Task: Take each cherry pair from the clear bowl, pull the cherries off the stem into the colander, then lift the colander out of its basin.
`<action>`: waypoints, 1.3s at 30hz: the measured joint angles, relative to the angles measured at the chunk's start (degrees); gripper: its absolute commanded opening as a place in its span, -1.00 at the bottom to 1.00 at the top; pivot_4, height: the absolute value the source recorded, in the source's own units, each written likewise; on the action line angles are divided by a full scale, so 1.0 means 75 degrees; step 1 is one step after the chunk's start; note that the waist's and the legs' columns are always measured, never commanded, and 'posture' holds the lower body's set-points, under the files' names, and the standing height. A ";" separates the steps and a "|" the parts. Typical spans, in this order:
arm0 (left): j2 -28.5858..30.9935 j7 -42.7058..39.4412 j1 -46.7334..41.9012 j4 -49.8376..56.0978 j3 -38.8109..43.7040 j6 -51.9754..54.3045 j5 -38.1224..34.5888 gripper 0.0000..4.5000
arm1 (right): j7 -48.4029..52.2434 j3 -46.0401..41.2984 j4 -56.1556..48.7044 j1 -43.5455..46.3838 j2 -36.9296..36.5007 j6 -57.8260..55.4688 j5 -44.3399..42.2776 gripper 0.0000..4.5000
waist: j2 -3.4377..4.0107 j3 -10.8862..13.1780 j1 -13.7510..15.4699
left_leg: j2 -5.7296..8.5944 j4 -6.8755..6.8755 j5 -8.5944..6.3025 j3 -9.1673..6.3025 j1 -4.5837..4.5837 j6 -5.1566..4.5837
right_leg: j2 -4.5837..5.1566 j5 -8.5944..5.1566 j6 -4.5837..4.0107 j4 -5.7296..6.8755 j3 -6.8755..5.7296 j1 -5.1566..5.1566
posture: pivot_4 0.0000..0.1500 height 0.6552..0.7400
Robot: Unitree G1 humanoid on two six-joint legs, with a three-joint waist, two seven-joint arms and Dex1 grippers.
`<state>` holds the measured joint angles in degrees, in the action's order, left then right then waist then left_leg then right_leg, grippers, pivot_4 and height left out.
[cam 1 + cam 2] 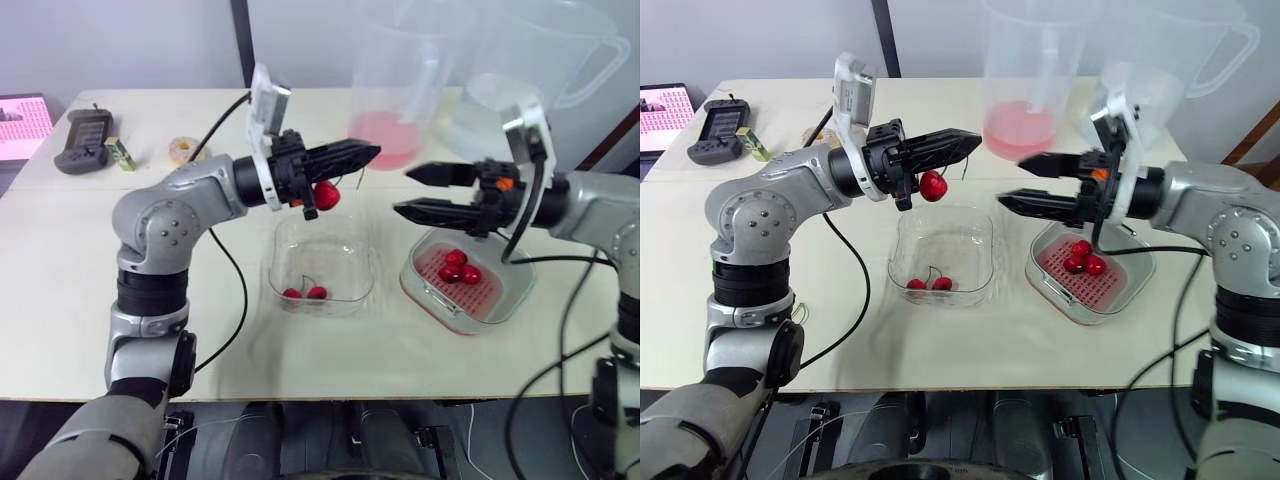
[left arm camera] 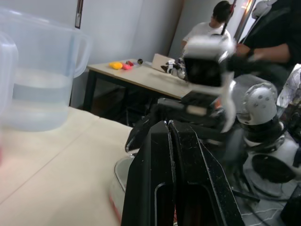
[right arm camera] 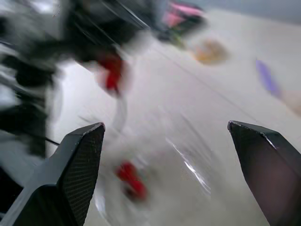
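Dangling over the clear plastic bowl (image 1: pixel 287 238), a red cherry is clenched in the left claw (image 1: pixel 368 153); the spread right claw (image 1: pixel 403 191) faces it nearby.

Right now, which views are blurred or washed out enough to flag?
Right wrist view: heavy motion smear; the right fingers are crisp, the cherries are red streaks. Left wrist view: left fingers sharp, jug soft. Eye views: evenly lit, clear, the held cherry readable, slight glare on the clear bowl.

Bowl (image 1: pixel 345 255): cherry pair (image 1: pixel 304 292); colander (image 1: pixel 492 300): perhaps three cherries (image 1: pixel 457 268)
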<state>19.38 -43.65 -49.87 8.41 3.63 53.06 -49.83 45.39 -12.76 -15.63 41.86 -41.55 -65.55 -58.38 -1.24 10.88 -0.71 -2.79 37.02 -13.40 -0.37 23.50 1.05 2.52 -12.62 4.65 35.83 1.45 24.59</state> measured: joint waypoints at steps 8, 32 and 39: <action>-0.0071 0.0035 -0.0079 0.0002 0.0000 0.0031 -0.0189 -1.00 | -0.2307 -0.0084 -0.0084 0.0096 0.1766 -0.0592 -0.1727 0.98 | 0.0001 0.0000 -0.0010 | 0.0007 0.0004 0.0000 0.0011 0.0013 0.0000 | 0.0015 0.0001 0.0001 -0.0015 0.0003 0.0000 | 1.00 1.00; 0.0090 0.0166 -0.0056 0.0021 -0.0080 0.0015 -0.0180 -1.00 | -0.3087 0.0594 -0.0259 -0.0342 0.1552 -0.0528 -0.2396 -0.70 | 0.0001 0.0000 -0.0021 | 0.0005 0.0002 0.0000 0.0010 0.0008 -0.0001 | 0.0011 -0.0001 -0.0002 -0.0008 0.0003 0.0001 | 1.00 1.00; 0.0061 0.0142 -0.0057 0.0004 -0.0110 -0.0065 -0.0072 -1.00 | -0.2787 0.1159 -0.0471 -0.1039 0.0917 -0.1225 -0.2549 -0.70 | 0.0001 0.0000 -0.0013 | 0.0006 0.0003 0.0000 0.0010 0.0010 -0.0001 | 0.0012 -0.0001 -0.0002 -0.0011 0.0003 0.0001 | 1.00 1.00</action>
<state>19.83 -42.58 -50.30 8.44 2.81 52.57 -50.36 24.49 -4.07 -19.16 34.07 -34.68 -74.74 -77.50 -1.23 10.88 -0.81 -2.75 37.05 -13.40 -0.30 23.58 1.04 2.61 -12.63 4.63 35.75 1.48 24.60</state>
